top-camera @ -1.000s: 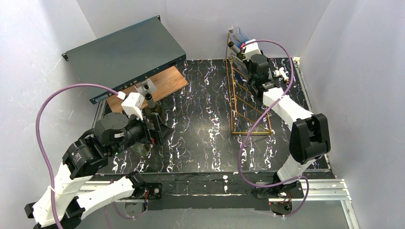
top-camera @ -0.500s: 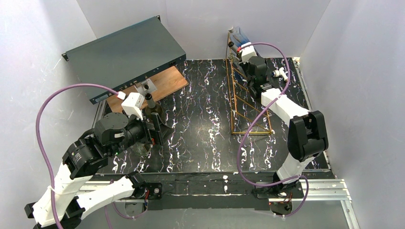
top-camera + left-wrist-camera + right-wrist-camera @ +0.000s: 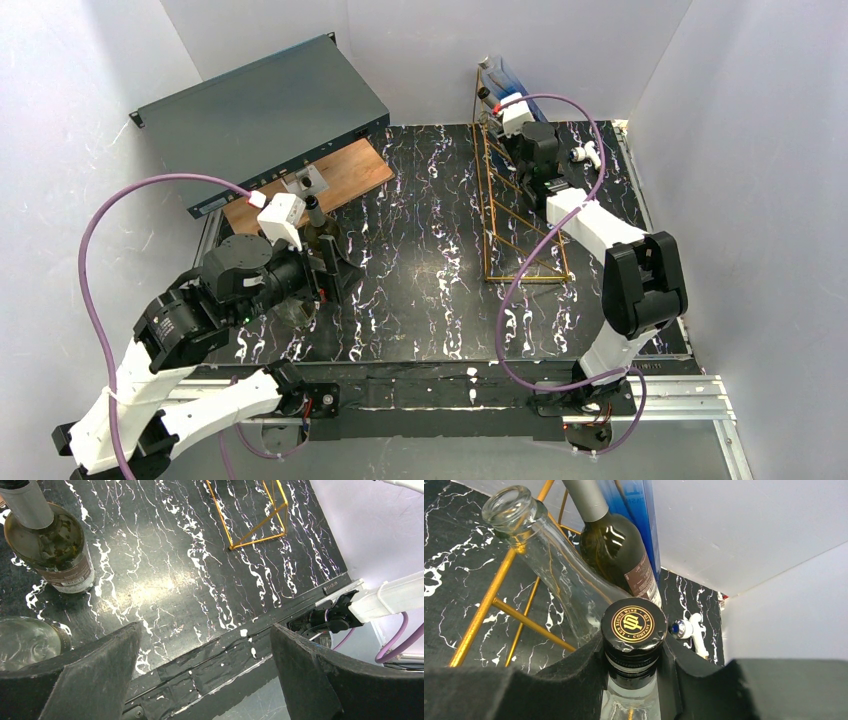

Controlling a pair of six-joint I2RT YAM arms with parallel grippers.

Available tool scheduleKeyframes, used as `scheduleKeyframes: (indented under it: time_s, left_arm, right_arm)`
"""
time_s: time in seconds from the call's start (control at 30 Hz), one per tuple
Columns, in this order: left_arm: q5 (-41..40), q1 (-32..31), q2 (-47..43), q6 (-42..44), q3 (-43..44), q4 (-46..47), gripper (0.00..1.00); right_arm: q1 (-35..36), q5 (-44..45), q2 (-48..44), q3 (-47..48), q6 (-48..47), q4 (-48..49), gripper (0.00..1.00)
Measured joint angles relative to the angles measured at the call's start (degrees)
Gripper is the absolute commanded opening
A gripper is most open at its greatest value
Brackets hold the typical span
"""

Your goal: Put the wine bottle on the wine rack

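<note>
Nearest the bases, the left arm folds low over the left side of the black marbled surface (image 3: 430,260). Its left pincer (image 3: 205,630) is released, the fingers spread wide with nothing between them. A standing green bottle (image 3: 50,545) with a paper label is a little beyond one finger, and a clear glass vessel (image 3: 25,642) sits close against that same finger. The right arm rises from its base on the right, bends at a dark elbow joint and reaches its white forearm to the far top end of the wine rack (image 3: 515,215), a thin gold wire frame with slanted rungs. There the right pincer (image 3: 633,667) is clenched on the neck of the wine bottle (image 3: 634,624), which has clear glass under a black cap stamped with a gold emblem. Whether it rests on a rung cannot be told. Just beyond, an uncapped clear bottle (image 3: 549,575) leans along a gold rail, and a dark green foil-topped bottle (image 3: 616,550) lies against a blue box (image 3: 636,502).
</note>
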Motion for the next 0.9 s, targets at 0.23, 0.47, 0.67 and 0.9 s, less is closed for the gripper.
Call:
scheduleKeyframes:
  time_s: [0.23,0.47,0.67,0.9]
  left_arm:
    - [0.11,0.00,0.04,-0.33,-0.02,0.00,0.99]
    - [0.22,0.00,0.04,-0.48,-0.02,0.00,0.99]
    - [0.39,0.00,0.11,-0.57,-0.02,0.00,0.99]
    - [0.42,0.00,0.15,-0.59,-0.02,0.00,0.99]
  right_arm:
    - [-1.05,-4.76,-0.72,-0.70,-1.18,-0.24,0.01]
    - [-2.25,-10.12,-2.40,-1.90,-2.38,-1.70,0.01]
    - [-2.47,-12.96,-2.93,-2.38,-3.67,-2.45,0.03]
    - [-2.45,-14.43,-3.08,-2.51,-4.74,-3.23,0.14]
